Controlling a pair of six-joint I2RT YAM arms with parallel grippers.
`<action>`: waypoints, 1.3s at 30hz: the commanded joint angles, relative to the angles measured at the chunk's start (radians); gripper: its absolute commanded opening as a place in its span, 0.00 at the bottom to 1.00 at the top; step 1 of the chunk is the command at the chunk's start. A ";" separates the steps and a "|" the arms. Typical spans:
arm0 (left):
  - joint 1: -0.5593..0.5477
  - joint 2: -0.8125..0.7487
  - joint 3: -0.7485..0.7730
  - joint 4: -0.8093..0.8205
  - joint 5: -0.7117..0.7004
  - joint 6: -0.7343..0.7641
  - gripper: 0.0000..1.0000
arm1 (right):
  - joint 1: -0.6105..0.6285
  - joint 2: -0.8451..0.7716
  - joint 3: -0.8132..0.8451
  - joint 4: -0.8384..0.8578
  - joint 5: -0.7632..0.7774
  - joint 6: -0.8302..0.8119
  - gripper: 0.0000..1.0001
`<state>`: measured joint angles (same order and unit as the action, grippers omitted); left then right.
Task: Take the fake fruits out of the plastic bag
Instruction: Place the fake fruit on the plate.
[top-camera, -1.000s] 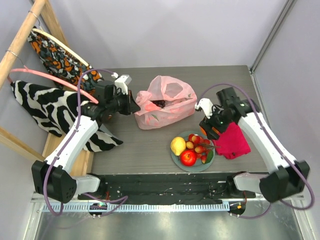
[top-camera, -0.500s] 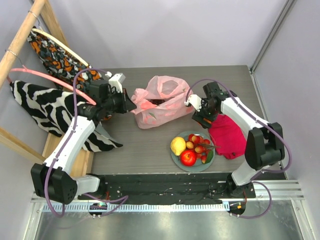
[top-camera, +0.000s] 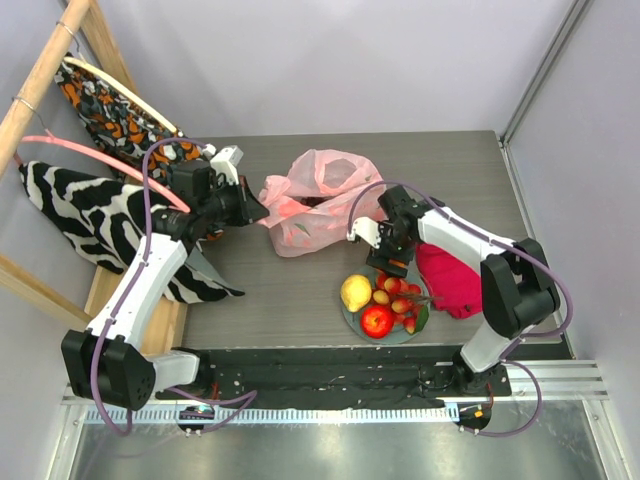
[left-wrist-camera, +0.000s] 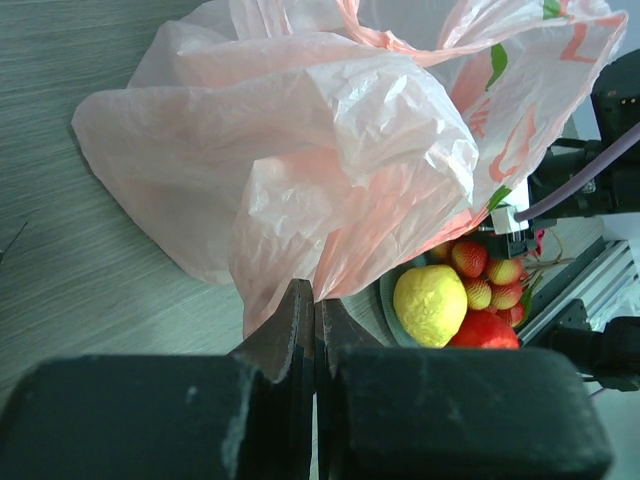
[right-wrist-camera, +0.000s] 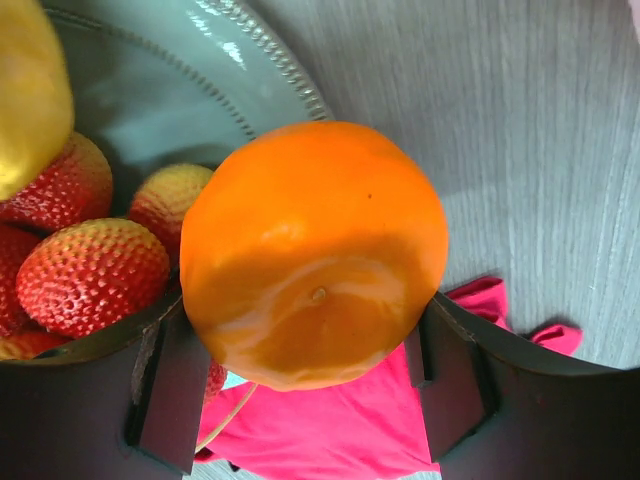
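Surface: a grey wood-grain table (top-camera: 260, 290) between pale walls, a wooden clothes rail standing at its left.
Far left: a zebra-print cloth (top-camera: 80, 215) hangs off the rail, beside the left arm.
Left arm: the left gripper (top-camera: 258, 208) is clenched, jaws pinching a fold at the left edge of the plastic bag (top-camera: 320, 195).
Middle: the bag is pale pink and crinkled, slumped on the far middle of the table.
Right arm: the right gripper (top-camera: 390, 262) grasps an orange fruit (right-wrist-camera: 315, 250) between wide-set jaws, over the far rim of the plate (right-wrist-camera: 150, 95).
Near middle: the grey-green plate carries a lemon (top-camera: 355, 292), a red apple (top-camera: 377, 319) and a bunch of lychees.
Right: a magenta cloth (top-camera: 450, 280) lies just beside the plate.
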<state>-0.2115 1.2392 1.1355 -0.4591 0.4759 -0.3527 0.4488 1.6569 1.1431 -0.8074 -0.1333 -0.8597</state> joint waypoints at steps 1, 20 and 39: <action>0.017 -0.011 0.003 0.073 0.033 -0.028 0.00 | 0.021 -0.063 -0.046 -0.007 -0.031 0.004 0.42; 0.017 -0.017 -0.016 0.080 0.026 -0.022 0.00 | 0.024 -0.075 -0.010 -0.036 0.026 0.002 0.98; 0.017 -0.017 -0.046 0.099 0.044 -0.038 0.00 | -0.052 -0.223 0.251 -0.220 -0.135 0.051 0.99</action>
<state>-0.2081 1.2392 1.1122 -0.3992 0.4984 -0.3828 0.4034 1.4960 1.2236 -0.9829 -0.1501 -0.8619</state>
